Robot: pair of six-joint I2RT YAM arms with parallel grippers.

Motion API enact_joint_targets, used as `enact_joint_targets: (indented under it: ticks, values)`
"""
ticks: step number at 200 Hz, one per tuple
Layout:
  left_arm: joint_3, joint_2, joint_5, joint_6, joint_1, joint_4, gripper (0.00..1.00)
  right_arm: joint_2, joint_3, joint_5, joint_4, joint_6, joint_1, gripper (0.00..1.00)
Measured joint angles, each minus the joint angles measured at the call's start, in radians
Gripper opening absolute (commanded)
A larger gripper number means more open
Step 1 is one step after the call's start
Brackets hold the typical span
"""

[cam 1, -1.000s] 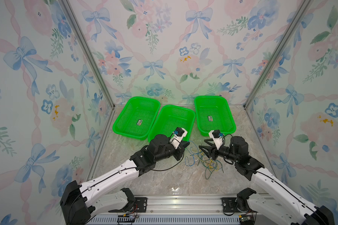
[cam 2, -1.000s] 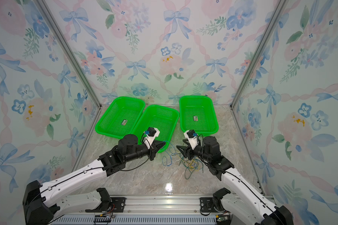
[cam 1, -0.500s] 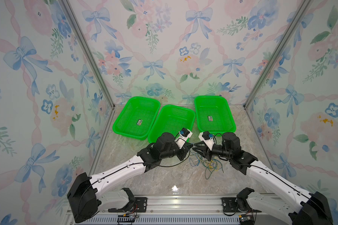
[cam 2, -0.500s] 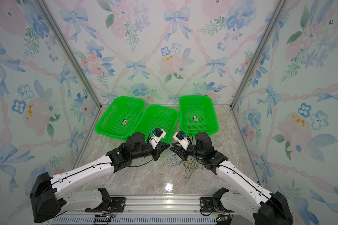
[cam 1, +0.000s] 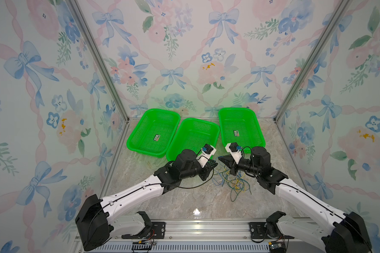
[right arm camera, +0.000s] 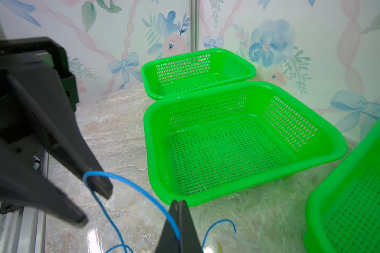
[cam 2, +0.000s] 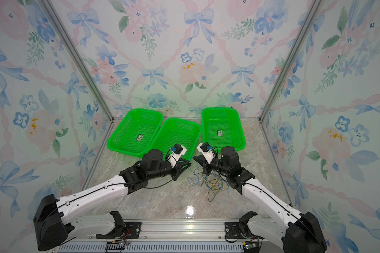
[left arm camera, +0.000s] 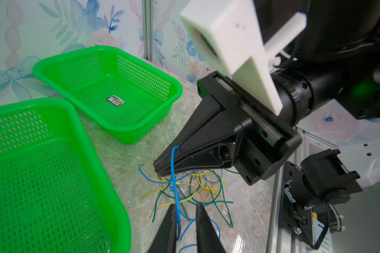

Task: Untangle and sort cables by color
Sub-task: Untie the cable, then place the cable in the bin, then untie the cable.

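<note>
A glossy marble counter [cam 1: 184, 201] lay between floral walls [cam 1: 184, 54], with three green baskets [cam 1: 198, 120] at the far side. Tangled cables [cam 1: 235, 186] lay right of centre. The right hand [right arm camera: 178, 202] pinched a blue cable [left arm camera: 173, 175], and the left hand [left arm camera: 185, 207] was open close beside it.

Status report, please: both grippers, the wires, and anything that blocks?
Right gripper shut on thin blue wire. Left gripper open, that wire between its fingers. Lower part trails into tangle of yellow, blue, dark green wires on marble table.
</note>
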Motion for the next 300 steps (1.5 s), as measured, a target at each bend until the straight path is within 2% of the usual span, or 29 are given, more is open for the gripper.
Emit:
enact_joint_targets:
  ticks: [31,54,128,152,174,192,234,262,300]
  values:
    - [0.000,-0.038,-0.073,-0.002,0.000,0.000,0.37,0.024,0.005,0.058,0.089,0.110,-0.112,0.00]
    - [0.000,-0.045,-0.105,-0.003,0.000,0.000,0.41,0.088,0.071,0.122,0.101,0.160,-0.164,0.00]
    - [-0.009,-0.039,-0.146,-0.017,0.000,0.000,0.55,0.454,0.360,0.268,0.174,0.273,-0.387,0.01]
    - [-0.020,-0.023,-0.158,-0.032,0.000,0.000,0.60,0.599,0.408,0.291,0.175,0.283,-0.408,0.08]
    - [-0.027,-0.005,-0.169,-0.039,0.000,0.000,0.63,0.716,0.458,0.299,0.148,0.292,-0.408,0.29]
    - [-0.034,0.007,-0.177,-0.051,0.000,0.000,0.66,0.757,0.476,0.311,0.110,0.278,-0.408,0.36]
    - [-0.043,0.027,-0.184,-0.060,0.000,0.000,0.67,0.696,0.459,0.338,0.039,0.260,-0.406,0.40]
    - [-0.043,0.049,-0.179,-0.060,0.000,0.000,0.68,0.461,0.341,0.354,-0.048,0.286,-0.398,0.41]
    - [-0.040,0.094,-0.158,-0.060,0.000,0.000,0.71,0.143,0.178,0.383,-0.245,0.403,-0.380,0.45]
